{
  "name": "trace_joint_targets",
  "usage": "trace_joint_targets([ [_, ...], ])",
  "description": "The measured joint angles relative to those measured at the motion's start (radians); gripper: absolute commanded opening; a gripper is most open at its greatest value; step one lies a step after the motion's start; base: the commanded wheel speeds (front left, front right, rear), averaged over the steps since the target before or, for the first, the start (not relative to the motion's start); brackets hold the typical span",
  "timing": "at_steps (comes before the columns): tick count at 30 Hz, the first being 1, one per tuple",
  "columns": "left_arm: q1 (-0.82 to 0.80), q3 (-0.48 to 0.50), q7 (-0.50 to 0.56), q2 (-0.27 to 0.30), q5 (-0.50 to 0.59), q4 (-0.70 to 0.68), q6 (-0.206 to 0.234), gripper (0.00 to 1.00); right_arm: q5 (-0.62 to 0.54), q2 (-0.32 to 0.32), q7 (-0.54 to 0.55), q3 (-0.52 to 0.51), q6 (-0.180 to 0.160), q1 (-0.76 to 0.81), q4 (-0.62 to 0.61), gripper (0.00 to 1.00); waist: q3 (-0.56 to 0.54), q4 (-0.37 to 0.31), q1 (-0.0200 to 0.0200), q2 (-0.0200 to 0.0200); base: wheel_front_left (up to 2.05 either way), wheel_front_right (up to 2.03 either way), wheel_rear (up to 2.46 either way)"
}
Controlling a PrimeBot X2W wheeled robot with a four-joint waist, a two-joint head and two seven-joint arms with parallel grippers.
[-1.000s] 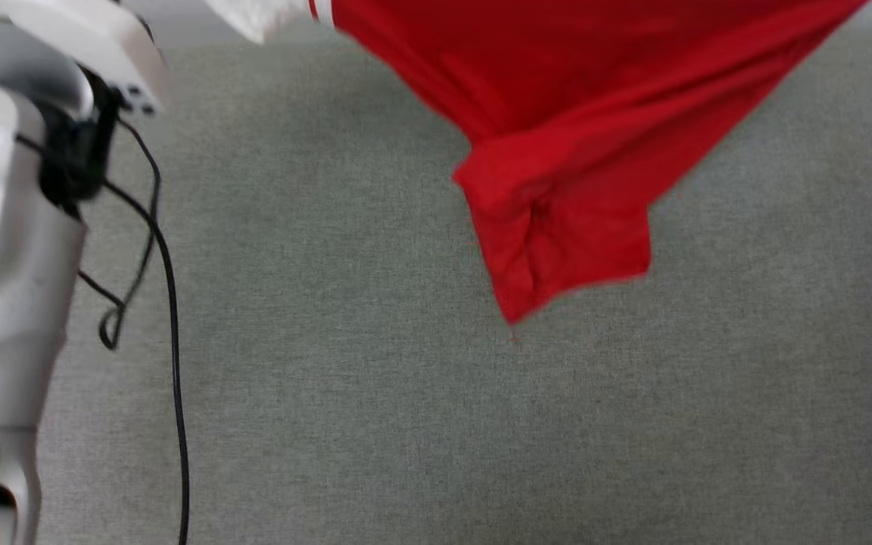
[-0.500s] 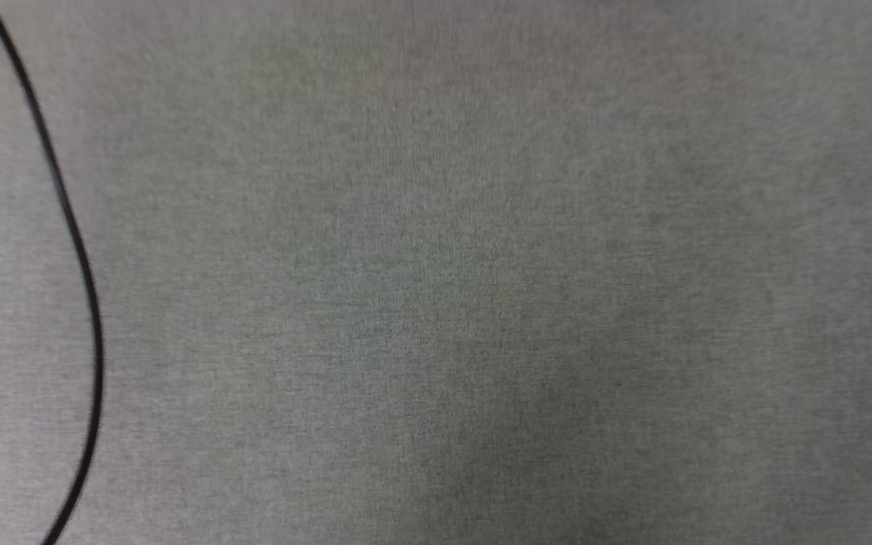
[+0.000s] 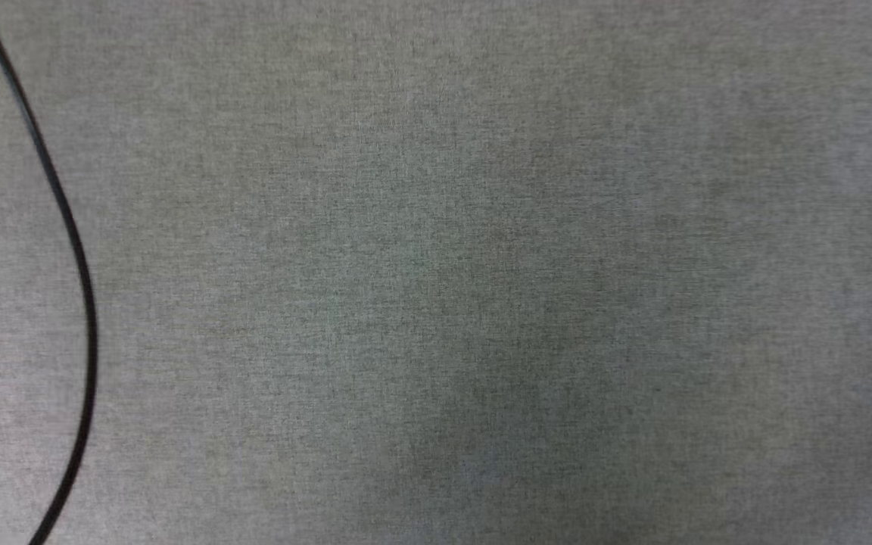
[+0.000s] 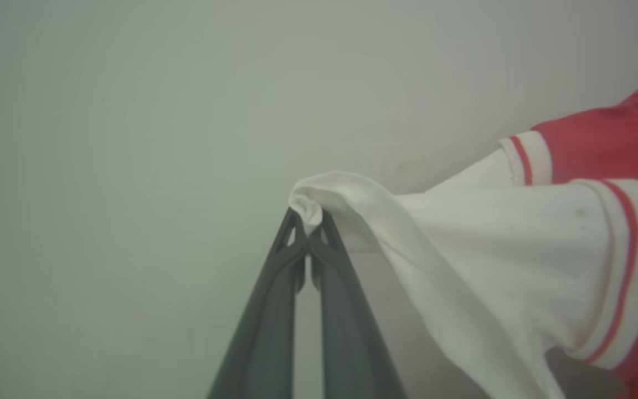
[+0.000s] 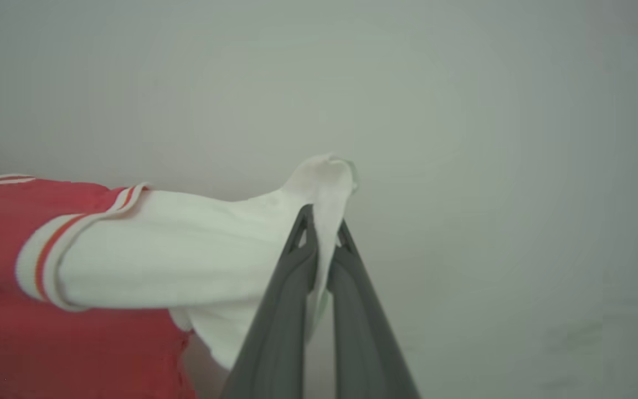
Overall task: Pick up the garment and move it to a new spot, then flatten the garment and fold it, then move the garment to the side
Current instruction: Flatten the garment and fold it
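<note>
Jaws pinching sleeves, garment seemingly aloft

A grey-green woven fabric surface spreads across the head view, finely flecked, paler toward the left and the upper right, with a soft, darker shadow pooled at the lower middle. A thin black cable curves down the left side of that view, from the top corner to the bottom edge. In both wrist views the backdrop is a plain, pale grey-green expanse, out of focus and evenly lit, dimming slightly toward the right side.
</note>
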Motion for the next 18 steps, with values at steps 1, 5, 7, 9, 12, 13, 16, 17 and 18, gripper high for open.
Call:
trace_joint_targets([
  [1,0.012,0.000,-0.003,-0.002,-0.002,0.008,-0.008,0.00,0.016,0.001,-0.010,0.013,0.000,0.004,0.010,0.00,0.005,0.002,0.0000,0.0000,0.00,0.00,0.00],
  [5,0.088,0.012,-0.024,-0.002,-0.041,0.032,-0.035,0.00,0.086,0.003,-0.038,0.079,0.000,0.065,0.025,0.00,0.001,0.004,-0.0001,0.0000,0.00,0.00,0.00],
  [7,0.144,0.016,-0.037,-0.002,-0.059,0.034,-0.052,0.00,0.126,0.002,-0.060,0.114,0.000,0.132,0.022,0.00,-0.011,0.003,-0.0001,0.0000,0.00,0.00,0.00],
  [9,0.220,0.019,-0.046,0.000,-0.078,0.037,-0.066,0.00,0.172,0.002,-0.075,0.153,0.000,0.224,0.012,0.00,-0.030,0.001,-0.0001,0.0000,0.00,0.00,0.00],
  [12,0.353,0.032,-0.060,0.000,-0.110,0.032,-0.078,0.00,0.236,0.000,-0.098,0.204,0.000,0.371,-0.026,0.00,-0.066,-0.003,-0.0001,0.0000,0.00,0.00,0.00],
  [13,0.404,0.037,-0.065,-0.001,-0.124,0.028,-0.081,0.00,0.255,-0.001,-0.109,0.217,0.000,0.428,-0.042,0.00,-0.081,-0.005,-0.0001,0.0000,0.00,0.00,0.00],
  [16,0.564,0.058,-0.073,-0.002,-0.162,0.001,-0.087,0.00,0.311,-0.001,-0.119,0.253,0.000,0.595,-0.073,0.00,-0.129,-0.009,-0.0002,0.0000,0.00,0.00,0.00],
  [17,0.614,0.064,-0.076,-0.003,-0.172,-0.010,-0.088,0.00,0.323,-0.002,-0.126,0.262,0.000,0.644,-0.085,0.00,-0.146,-0.011,-0.0003,0.0001,0.00,0.00,0.00],
  [18,0.666,0.070,-0.076,-0.005,-0.185,-0.021,-0.090,0.00,0.333,-0.004,-0.127,0.270,0.000,0.690,-0.096,0.00,-0.163,-0.013,-0.0003,0.0000,0.00,0.00,0.00],
])
